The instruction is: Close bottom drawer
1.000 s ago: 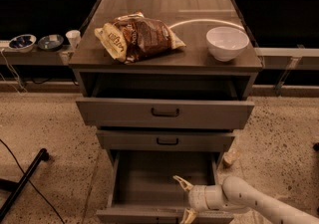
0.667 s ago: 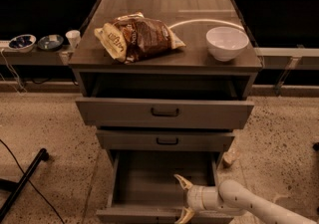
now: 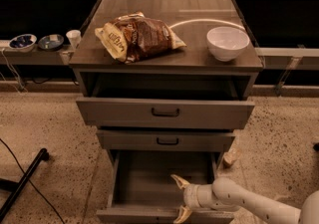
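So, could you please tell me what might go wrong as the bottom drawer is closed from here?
The gripper sits at the front edge of the bottom drawer with one finger inside the box; it could get pinched under the middle drawer. The top drawer juts out farther and may block the arm.

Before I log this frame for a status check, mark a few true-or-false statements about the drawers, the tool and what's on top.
1. A snack bag lies on the cabinet top, left of the white bowl. True.
2. The bottom drawer is pulled out. True.
3. The white bowl sits inside the bottom drawer. False: it stands on the cabinet top, at the right.
4. The tool is at the bottom drawer's front edge, its fingers spread apart. True.
5. The top drawer is shut flush. False: it is pulled out, with a dark gap behind its front.
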{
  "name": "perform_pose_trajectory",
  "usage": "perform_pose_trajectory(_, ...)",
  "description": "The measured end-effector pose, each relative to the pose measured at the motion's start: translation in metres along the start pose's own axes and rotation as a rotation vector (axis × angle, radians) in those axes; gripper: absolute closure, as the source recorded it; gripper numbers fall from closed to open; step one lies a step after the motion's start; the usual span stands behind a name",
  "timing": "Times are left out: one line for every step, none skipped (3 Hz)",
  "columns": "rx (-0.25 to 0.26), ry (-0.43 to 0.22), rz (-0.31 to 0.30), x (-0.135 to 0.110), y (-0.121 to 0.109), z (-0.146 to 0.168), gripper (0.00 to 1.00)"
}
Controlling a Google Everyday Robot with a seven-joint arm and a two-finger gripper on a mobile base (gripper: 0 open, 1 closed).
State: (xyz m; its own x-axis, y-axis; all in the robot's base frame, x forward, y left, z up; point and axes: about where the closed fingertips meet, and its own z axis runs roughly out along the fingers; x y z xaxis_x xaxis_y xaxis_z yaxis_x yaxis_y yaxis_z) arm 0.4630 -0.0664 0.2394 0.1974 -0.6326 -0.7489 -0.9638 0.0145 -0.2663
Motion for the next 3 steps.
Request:
perform_pose_trajectory(-0.029, 0.013, -0.018, 0.015, 0.005, 0.01, 0.06)
perform_pose_trajectory(-0.044, 0.016, -0.021, 0.026, 0.008, 0.016, 0.07)
perform_pose_trajectory(-0.045, 0.017, -0.021, 0.027, 0.008, 0.016, 0.17)
